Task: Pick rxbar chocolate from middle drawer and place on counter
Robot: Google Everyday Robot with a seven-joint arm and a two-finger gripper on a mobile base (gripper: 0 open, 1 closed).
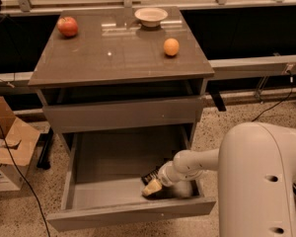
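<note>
The middle drawer (103,191) is pulled open, showing its pale grey floor. My gripper (152,186) is reached down inside it, at the front right of the floor. A small black bar with pale stripes, the rxbar chocolate (149,175), lies right at the gripper tip, partly hidden by it. I cannot tell whether the bar is held. The glossy grey-brown counter (113,58) is the cabinet top above the drawers.
On the counter are a red apple (67,26) at the back left, a white bowl (151,16) at the back, and an orange (171,47) at the right. The top drawer (123,113) is closed. A cardboard box (10,154) stands on the floor at left. My white arm housing (266,181) fills the lower right.
</note>
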